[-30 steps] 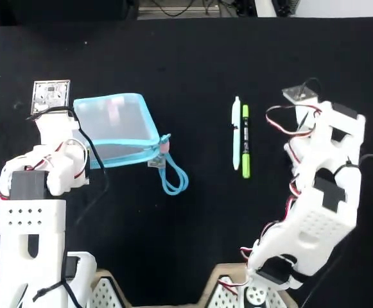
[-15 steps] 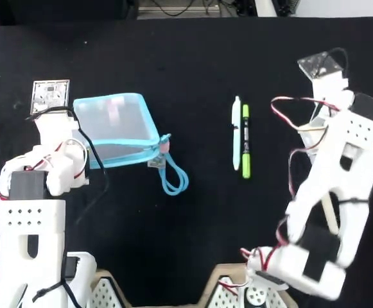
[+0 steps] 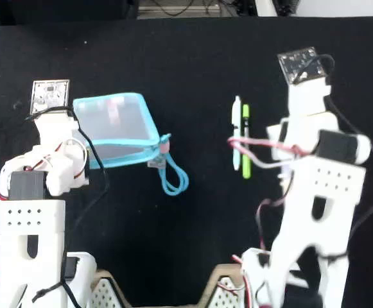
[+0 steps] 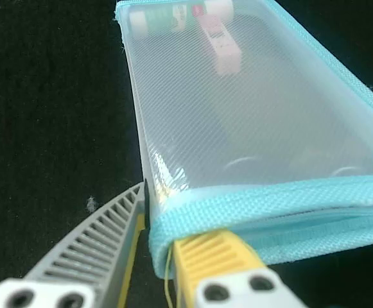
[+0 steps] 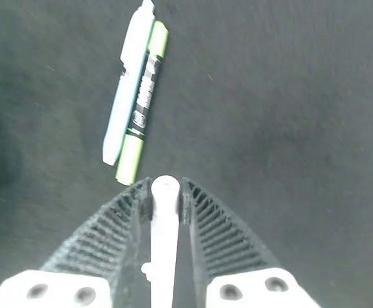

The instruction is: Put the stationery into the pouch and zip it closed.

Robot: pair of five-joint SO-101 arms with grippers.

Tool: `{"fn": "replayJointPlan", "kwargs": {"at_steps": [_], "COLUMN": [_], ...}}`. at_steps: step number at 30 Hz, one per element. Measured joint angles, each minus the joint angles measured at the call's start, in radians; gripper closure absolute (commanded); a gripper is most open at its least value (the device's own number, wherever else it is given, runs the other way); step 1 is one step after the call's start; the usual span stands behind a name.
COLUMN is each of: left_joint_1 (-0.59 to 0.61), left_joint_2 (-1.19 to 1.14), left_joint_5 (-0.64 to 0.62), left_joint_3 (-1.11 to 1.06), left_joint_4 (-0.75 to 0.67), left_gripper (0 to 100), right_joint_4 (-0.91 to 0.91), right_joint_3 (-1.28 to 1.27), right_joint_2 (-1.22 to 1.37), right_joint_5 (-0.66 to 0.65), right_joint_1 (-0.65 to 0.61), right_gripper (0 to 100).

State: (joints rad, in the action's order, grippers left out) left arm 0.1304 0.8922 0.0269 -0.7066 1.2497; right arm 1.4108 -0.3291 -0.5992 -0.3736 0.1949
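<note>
A see-through pouch (image 3: 115,128) with turquoise trim lies at the left of the black table, its zip end and loop strap (image 3: 173,176) toward the middle. My left gripper (image 4: 157,218) is shut on the pouch (image 4: 250,122) at its trimmed edge, and small pieces (image 4: 218,38) show inside at the far end. A pale pen (image 3: 236,135) and a green highlighter (image 3: 245,141) lie side by side mid-table. My right gripper (image 5: 165,192) is shut on a white stick (image 5: 164,244), just short of the highlighter (image 5: 141,109) and pen (image 5: 127,83).
The right arm (image 3: 314,167) stands over the table just right of the pens. Bare black cloth (image 3: 205,212) spreads between the pouch and the pens. The table's far edge (image 3: 192,18) runs along the back, with cables behind it.
The right arm has swung in from the right side toward the pens, and its wrist now sits beside them. The left arm and the pouch have stayed put.
</note>
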Motion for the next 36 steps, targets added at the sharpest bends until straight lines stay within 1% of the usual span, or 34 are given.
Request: {"fn": "replayJointPlan", "kwargs": {"at_steps": [10,13,19,28,30,36], "left_joint_1": [0.000,0.000,0.000,0.000,0.000,0.000], "left_joint_2": [0.000,0.000,0.000,0.000,0.000,0.000], "left_joint_5": [0.000,0.000,0.000,0.000,0.000,0.000], "left_joint_3": [0.000,0.000,0.000,0.000,0.000,0.000], "left_joint_4": [0.000,0.000,0.000,0.000,0.000,0.000], "left_gripper": [97,97,97,97,97,97], "right_joint_4": [-0.015,-0.043,-0.184,-0.591,-0.628,-0.661], "right_joint_3": [-0.011,-0.044,-0.233,-0.555,-0.578,-0.582], "right_joint_2": [-0.256,-0.322,-0.502,-0.907,-0.951,-0.953], "right_joint_5": [0.313,0.368,0.390,0.391,0.391,0.367], "right_joint_1": [-0.285,-0.368,-0.535,-0.741,-0.783,-0.867], "right_gripper": [98.8,98.8,98.7,98.7,98.7,98.7]}}
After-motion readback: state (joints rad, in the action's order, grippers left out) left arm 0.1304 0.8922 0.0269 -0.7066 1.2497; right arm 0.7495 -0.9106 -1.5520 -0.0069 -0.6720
